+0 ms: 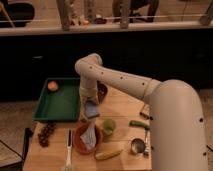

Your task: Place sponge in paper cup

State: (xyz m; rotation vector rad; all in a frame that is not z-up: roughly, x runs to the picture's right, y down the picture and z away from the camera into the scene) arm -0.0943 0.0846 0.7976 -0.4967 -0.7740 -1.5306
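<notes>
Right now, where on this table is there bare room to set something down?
Bare wood behind the green cup, right of the dark bowl. The green tray is mostly free. Crowded: front row around the orange bowl; end effector hovers by the tray's right edge.
</notes>
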